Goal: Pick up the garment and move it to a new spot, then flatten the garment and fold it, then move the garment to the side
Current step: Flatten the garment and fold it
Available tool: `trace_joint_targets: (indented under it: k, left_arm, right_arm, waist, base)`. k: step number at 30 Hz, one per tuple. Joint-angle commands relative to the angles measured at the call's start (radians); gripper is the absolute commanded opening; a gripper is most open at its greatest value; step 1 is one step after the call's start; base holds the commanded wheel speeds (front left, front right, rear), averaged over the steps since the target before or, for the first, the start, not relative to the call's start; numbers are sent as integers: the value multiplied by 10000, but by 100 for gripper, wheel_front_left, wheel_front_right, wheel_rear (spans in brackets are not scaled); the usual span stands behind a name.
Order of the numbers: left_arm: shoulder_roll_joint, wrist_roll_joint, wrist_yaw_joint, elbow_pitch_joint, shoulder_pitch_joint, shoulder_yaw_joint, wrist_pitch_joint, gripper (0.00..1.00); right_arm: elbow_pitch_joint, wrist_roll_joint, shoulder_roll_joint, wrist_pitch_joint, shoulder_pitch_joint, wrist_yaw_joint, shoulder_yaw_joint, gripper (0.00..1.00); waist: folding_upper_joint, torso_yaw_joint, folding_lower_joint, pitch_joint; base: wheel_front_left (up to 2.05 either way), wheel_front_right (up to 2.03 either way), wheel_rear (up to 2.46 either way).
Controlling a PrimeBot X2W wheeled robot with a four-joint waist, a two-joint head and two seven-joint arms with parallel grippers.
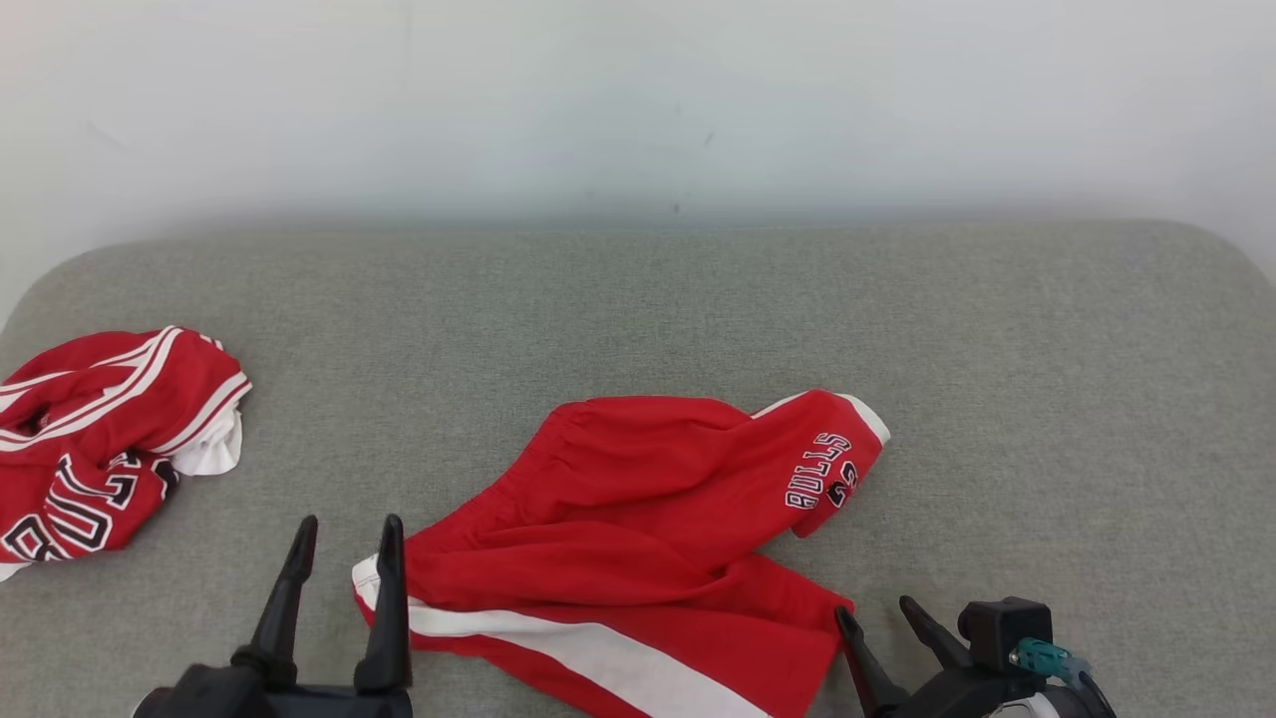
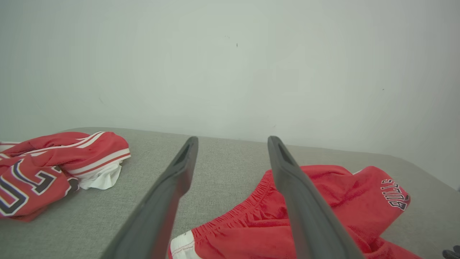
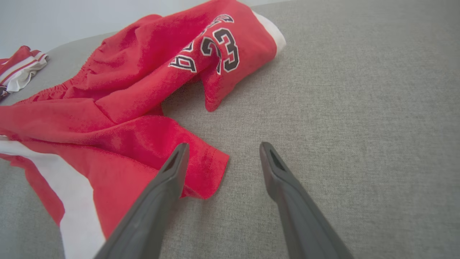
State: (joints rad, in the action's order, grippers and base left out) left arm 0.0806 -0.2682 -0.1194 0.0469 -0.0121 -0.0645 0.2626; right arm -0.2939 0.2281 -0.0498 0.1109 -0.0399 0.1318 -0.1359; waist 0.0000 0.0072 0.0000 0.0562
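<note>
**Shorts flat-ish on the cushion: flattening is the step in hand**

Shorts (image 1: 638,519) in red lie near the front middle of the grey cushion (image 1: 638,319), rumpled rather than spread. One leg (image 1: 827,469), the one with the lettering, is thrown up and folded over towards the right. The white stripe (image 1: 598,653) runs off the near edge of my head view. A second red garment, a jersey (image 1: 100,449), sits bunched well apart at the far left. I leave it alone.

Neither hand holds anything. My left gripper (image 1: 349,524) has its fingers spread wide. It stands at the white-trimmed near-left corner (image 1: 367,578) of the shorts. One finger crosses that corner in the head view, but it is well above the cloth and does not touch it. My right gripper (image 1: 875,606) is equally wide apart. It is just beside the near-right hem corner (image 3: 212,169), with one finger over the fabric's edge and the other over bare cushion.

My reading is that the garment is placed and now wants smoothing before any fold. For the next move I would:

- Set each pair of fingers astride its own corner, so a layer of cloth sits between them.
- Close on the cloth, then draw the two corners apart and towards me to take out the slack.
- Lay the folded-over leg back out afterwards.

The risk I see is pinching several layers at once near the gathered waistband (image 1: 538,459), which would drag the whole heap instead of opening it.
</note>
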Motion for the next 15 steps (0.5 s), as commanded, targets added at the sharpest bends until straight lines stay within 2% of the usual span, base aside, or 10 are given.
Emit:
trace_joint_targets:
  k: [1,5,13,14,15]
  left_arm:
    - [89,162,-38,-107,182,-35,35,100]
    - [207,284,-110,-397,459,-332,35,100]
    - [157,-63,-110,-255,379,-786,35,100]
    - [163,-83,-111,-230,323,-813,35,100]
    - [158,-89,-110,-212,291,-831,35,100]
  right_arm:
    - [73,-82,-12,120,78,-22,10,100]
    - [224,-298,-9,1048,221,-22,65,100]
    - [-138,-677,-12,2106,-274,-22,209,100]
    - [-190,-732,-14,2128,-344,-22,281,46]
    - [-249,-743,-9,2098,-412,-22,305,2]
  waist:
    - [0,74,0,-16]
    - [0,263,0,46]
    - [0,609,0,374]
    - [0,637,0,409]
    - [0,657,0,431]
  base:
    - [0,0,0]
    - [0,0,0]
    - [0,0,0]
    - [0,0,0]
    - [0,0,0]
